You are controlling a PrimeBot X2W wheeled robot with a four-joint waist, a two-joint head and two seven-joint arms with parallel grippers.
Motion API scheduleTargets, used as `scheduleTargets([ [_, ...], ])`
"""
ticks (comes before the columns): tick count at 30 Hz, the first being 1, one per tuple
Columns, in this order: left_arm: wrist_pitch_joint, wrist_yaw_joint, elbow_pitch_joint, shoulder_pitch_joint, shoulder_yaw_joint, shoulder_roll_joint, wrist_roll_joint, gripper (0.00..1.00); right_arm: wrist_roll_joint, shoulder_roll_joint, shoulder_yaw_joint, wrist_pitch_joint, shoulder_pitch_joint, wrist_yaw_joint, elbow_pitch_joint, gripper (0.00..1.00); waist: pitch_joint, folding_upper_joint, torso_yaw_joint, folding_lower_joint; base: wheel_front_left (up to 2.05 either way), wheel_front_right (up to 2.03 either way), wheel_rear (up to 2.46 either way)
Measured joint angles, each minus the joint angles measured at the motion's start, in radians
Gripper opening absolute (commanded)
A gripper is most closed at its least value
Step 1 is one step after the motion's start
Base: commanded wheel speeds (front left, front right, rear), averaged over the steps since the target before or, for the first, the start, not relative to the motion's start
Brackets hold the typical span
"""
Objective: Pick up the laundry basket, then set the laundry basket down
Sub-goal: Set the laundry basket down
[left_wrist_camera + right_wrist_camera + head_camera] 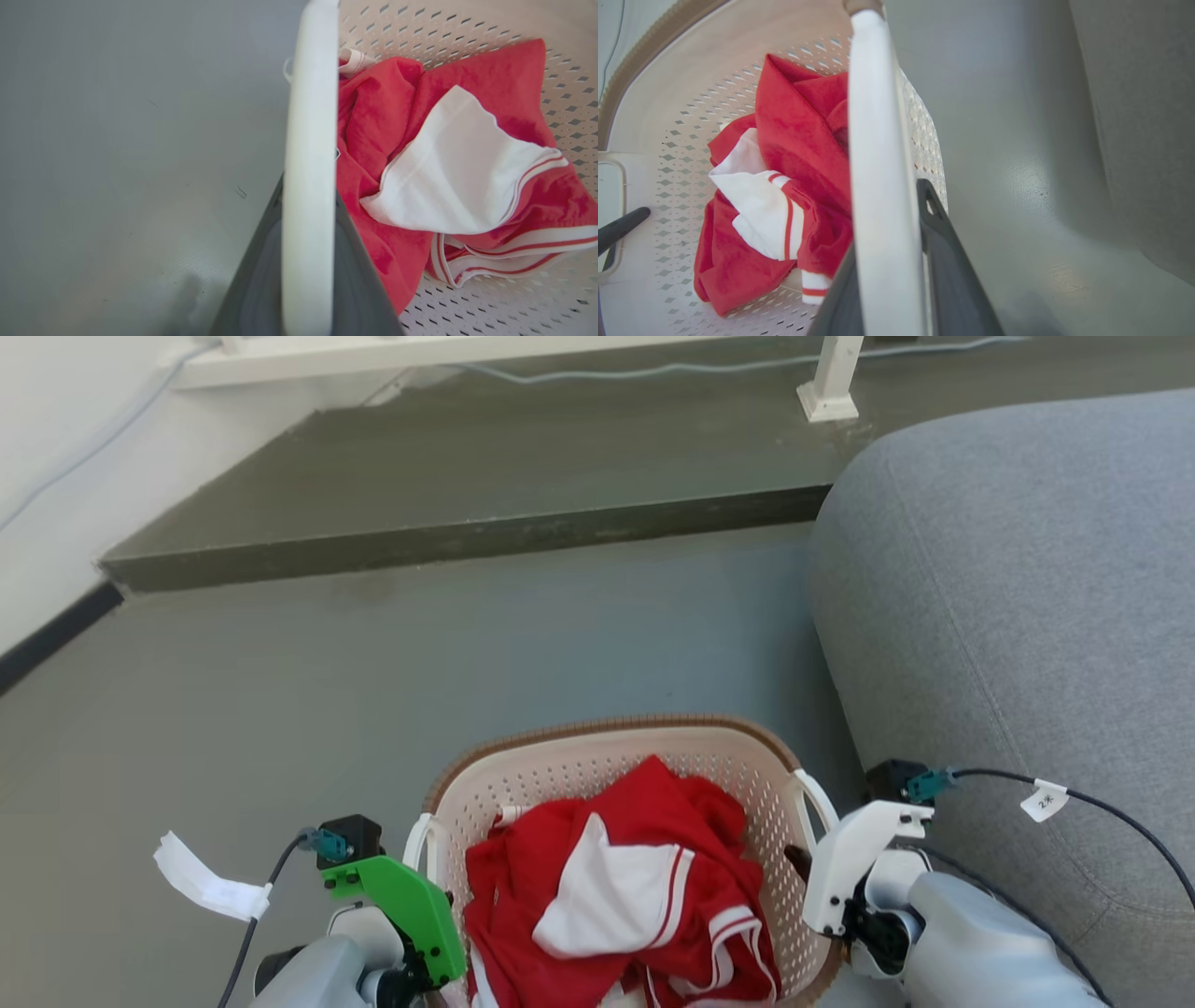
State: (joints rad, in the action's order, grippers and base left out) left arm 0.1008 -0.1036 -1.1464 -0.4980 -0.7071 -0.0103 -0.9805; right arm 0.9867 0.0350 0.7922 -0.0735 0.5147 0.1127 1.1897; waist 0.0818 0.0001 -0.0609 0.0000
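Note:
The laundry basket (607, 728), cream and perforated with a brown rim, sits at the bottom middle of the head view. A red and white garment (616, 887) lies crumpled inside it. My left gripper (422, 980), under its green mount, is shut on the basket's left white handle (417, 840). In the left wrist view that handle (310, 116) runs straight up between my dark fingers (359, 280). My right gripper (810, 873) is shut on the right handle (820, 798), and the right wrist view shows this handle (873, 116) clamped between its fingers (938, 233). I cannot tell whether the basket touches the floor.
A grey sofa (1027, 569) bulges in on the right, close to my right arm and the basket. Ahead a dark raised step (467, 476) crosses the grey floor (373, 653), with a white post (831, 383) on it. A pale wall (56, 476) stands at the left.

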Motion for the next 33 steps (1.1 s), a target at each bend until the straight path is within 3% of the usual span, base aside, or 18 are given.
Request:
scheduleTargets([
  [33,-0.19,0.002,0.05,-0.192,0.008,0.023,0.001,0.0,-0.02,0.011,-0.003,0.19,0.204,0.001,-0.016,0.0,0.361,0.0,-0.006,0.0001,0.0,0.0,0.0],
])
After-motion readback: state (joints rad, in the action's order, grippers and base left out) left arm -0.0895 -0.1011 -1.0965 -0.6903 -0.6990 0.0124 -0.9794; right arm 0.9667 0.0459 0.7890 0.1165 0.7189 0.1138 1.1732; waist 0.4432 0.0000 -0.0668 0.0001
